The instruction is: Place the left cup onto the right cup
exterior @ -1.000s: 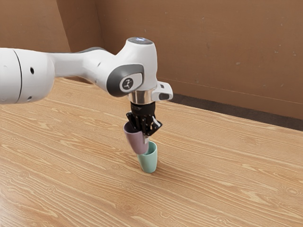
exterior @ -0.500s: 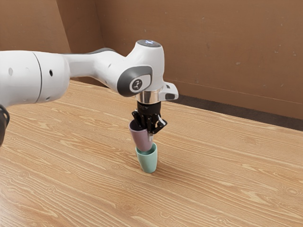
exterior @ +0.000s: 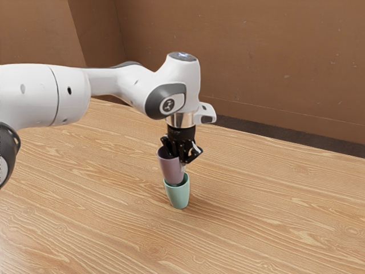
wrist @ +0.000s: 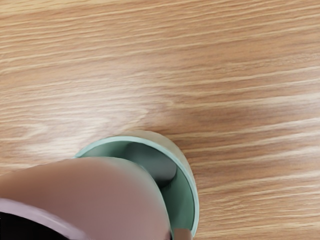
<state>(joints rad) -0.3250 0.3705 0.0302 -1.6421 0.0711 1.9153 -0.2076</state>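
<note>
From the exterior view's left my arm (exterior: 68, 94) reaches in over the wooden table (exterior: 68, 188), whose bare boards run to the picture's edge on that side. At the middle, my gripper (exterior: 180, 153) is clamped on the rim of the mauve cup (exterior: 171, 168), which hangs tilted with its base dipped into the mouth of the green cup (exterior: 179, 196). The green cup stands upright on the table. To the exterior view's right the boards lie open all the way to the brown wall (exterior: 268, 51).

My fingers are partly hidden behind the mauve cup's rim. In the wrist view the mauve cup (wrist: 85, 200) covers much of the green cup (wrist: 189, 182); whether its base touches the inside, I cannot tell.

Two cups: one mauve, one green.
</note>
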